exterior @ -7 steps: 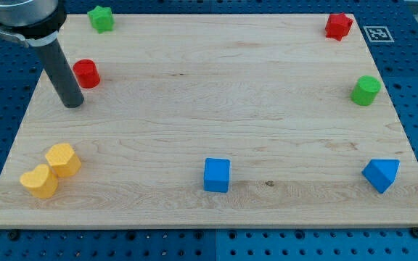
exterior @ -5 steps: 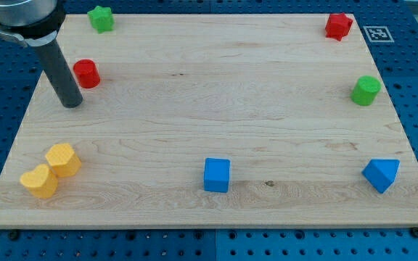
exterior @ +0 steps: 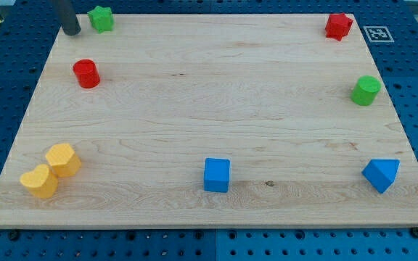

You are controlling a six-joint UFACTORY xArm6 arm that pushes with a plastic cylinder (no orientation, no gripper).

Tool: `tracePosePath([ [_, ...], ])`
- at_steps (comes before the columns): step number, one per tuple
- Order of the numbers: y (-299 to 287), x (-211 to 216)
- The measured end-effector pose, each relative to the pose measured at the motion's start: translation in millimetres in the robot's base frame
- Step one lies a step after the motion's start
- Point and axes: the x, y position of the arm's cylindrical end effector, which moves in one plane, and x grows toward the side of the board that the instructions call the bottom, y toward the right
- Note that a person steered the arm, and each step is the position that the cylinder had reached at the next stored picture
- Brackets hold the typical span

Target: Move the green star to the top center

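Note:
The green star (exterior: 101, 19) lies at the board's top left corner. My tip (exterior: 71, 32) rests on the board just to the left of the star, a small gap between them. Only the lower end of the dark rod shows at the view's top edge. The wooden board (exterior: 216, 109) fills most of the view.
A red cylinder (exterior: 86, 73) sits below the star. A red star (exterior: 337, 26) lies at the top right, a green cylinder (exterior: 366, 90) at the right edge. A blue cube (exterior: 217, 175) and blue prism (exterior: 381, 175) lie near the bottom. A yellow heart (exterior: 39, 181) and a yellow block (exterior: 63, 159) touch at the bottom left.
My tip has moved up the view from beside the red cylinder to the left of the green star. No block has moved.

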Motion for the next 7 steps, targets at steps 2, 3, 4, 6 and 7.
tracePosePath([
  [2,14.8,-4.5],
  [3,44.8,-5.7],
  [4,65.8,-16.4],
  [6,48.5,-41.2],
  [7,51.0,-41.9],
])
